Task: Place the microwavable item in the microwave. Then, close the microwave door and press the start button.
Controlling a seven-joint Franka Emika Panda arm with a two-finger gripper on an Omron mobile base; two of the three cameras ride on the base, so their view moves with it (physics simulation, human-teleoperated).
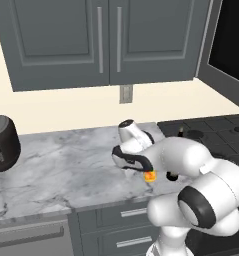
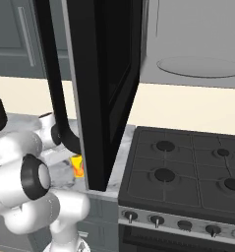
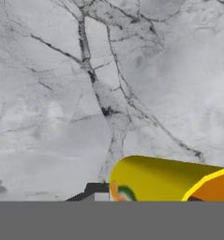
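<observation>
We have the small yellow cup [image 1: 150, 175] on the grey marble counter [image 1: 66, 165] near the black stove [image 2: 188, 172], our two-finger gripper [image 1: 147, 171] low over it; can't tell if it's clenched on it. Black glass microwave door [image 2: 106, 74] hangs open

We see a home kitchen: grey marble counter [image 1: 66, 170], grey wall cabinets [image 1: 101, 40], black gas hob [image 2: 188, 172].
</observation>
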